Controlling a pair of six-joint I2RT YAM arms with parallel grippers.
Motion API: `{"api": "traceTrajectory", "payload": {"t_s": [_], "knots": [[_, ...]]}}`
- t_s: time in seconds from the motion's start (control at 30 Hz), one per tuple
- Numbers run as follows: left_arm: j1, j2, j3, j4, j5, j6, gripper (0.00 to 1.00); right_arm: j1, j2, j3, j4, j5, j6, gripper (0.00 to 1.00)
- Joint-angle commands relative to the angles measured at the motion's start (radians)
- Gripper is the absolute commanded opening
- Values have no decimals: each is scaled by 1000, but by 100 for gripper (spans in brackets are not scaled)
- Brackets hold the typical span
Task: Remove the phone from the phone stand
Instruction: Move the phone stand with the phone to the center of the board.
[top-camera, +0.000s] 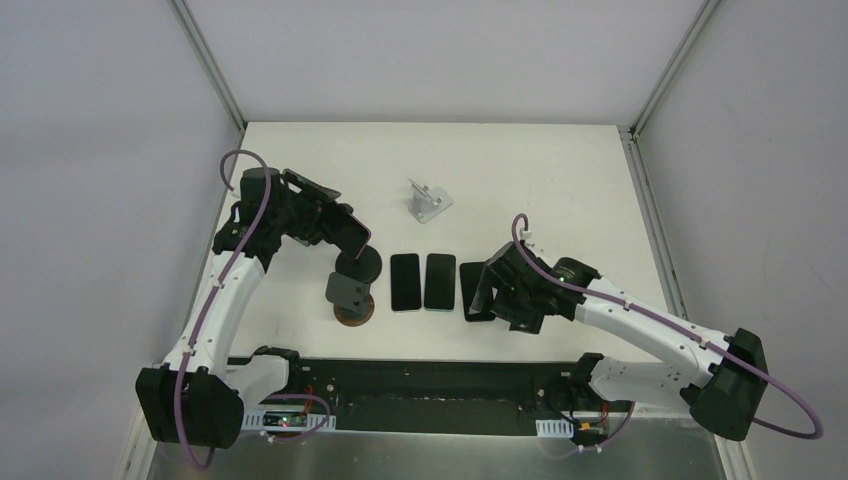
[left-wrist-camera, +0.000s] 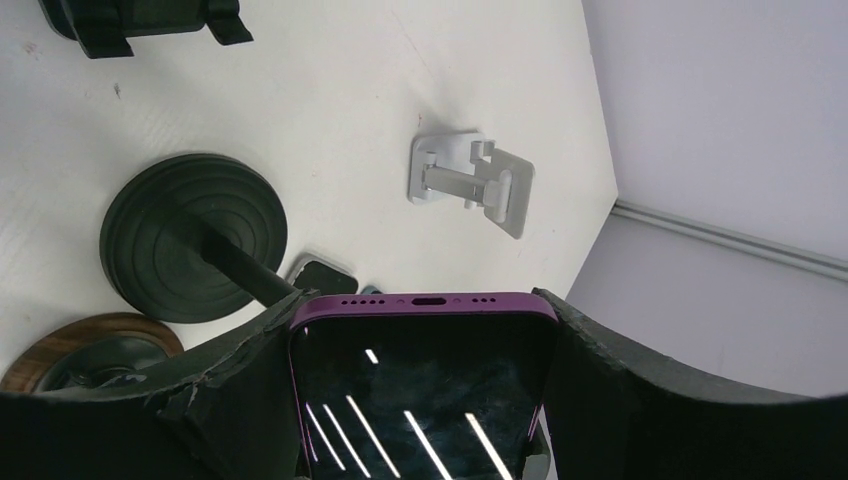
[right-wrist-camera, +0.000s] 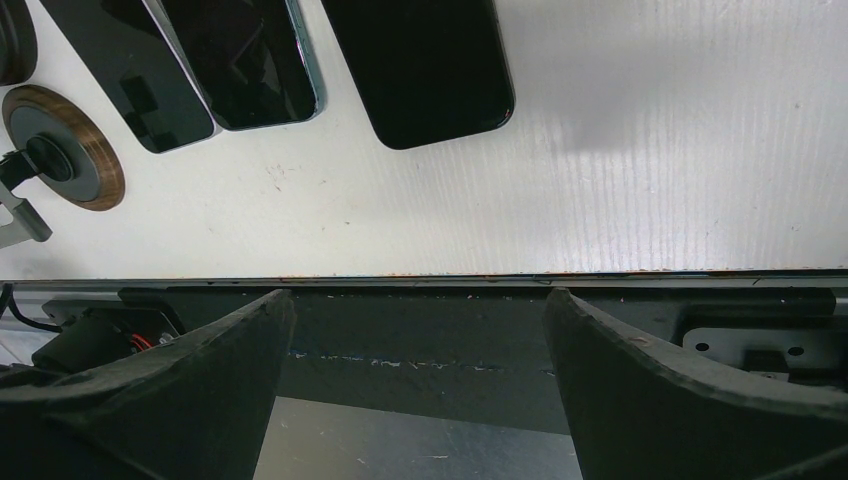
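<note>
My left gripper (top-camera: 330, 207) is shut on a purple-edged phone (left-wrist-camera: 425, 375) with a dark screen. It holds the phone by its two long sides in the air, above and just left of a black stand with a round ribbed base (left-wrist-camera: 195, 235). That stand also shows in the top view (top-camera: 359, 267). A second stand with a wooden round base (top-camera: 352, 312) and a dark plate sits just in front of it. My right gripper (right-wrist-camera: 415, 380) is open and empty, over the table's near edge.
Three dark phones lie flat side by side in mid-table (top-camera: 405, 282), (top-camera: 439, 281), (top-camera: 476, 292); the right gripper (top-camera: 484, 292) hovers by the rightmost. A small grey-white folding stand (top-camera: 428, 202) sits further back. A black rail (right-wrist-camera: 500, 330) runs along the near edge.
</note>
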Motion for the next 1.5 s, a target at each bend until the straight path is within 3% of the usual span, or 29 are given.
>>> {"api": "traceTrajectory", "payload": {"t_s": [0.0, 0.17, 0.37, 0.6, 0.7, 0.83, 1.07, 1.47], "knots": [[-9, -27, -41, 16, -59, -66, 30, 4, 0, 8, -8, 3, 14, 98], [-10, -68, -81, 13, -98, -115, 29, 5, 9, 18, -11, 5, 6, 99], [-25, -126, -105, -11, -155, -176, 19, 5, 12, 19, -14, 10, 3, 99], [-53, -179, -114, -85, -248, -248, 19, 5, 8, 6, -8, 10, 6, 98], [-54, -179, -119, -92, -248, -251, 31, 5, 8, 7, -8, 12, 6, 98], [-55, -167, -107, -94, -244, -231, 65, 6, 7, 10, -8, 13, 5, 99], [-54, -159, -70, -100, -247, -163, 97, 5, 11, 7, -7, 14, 7, 99], [-49, -175, 35, -106, -250, -15, 99, 6, 17, 35, -19, 11, 5, 98]]}}
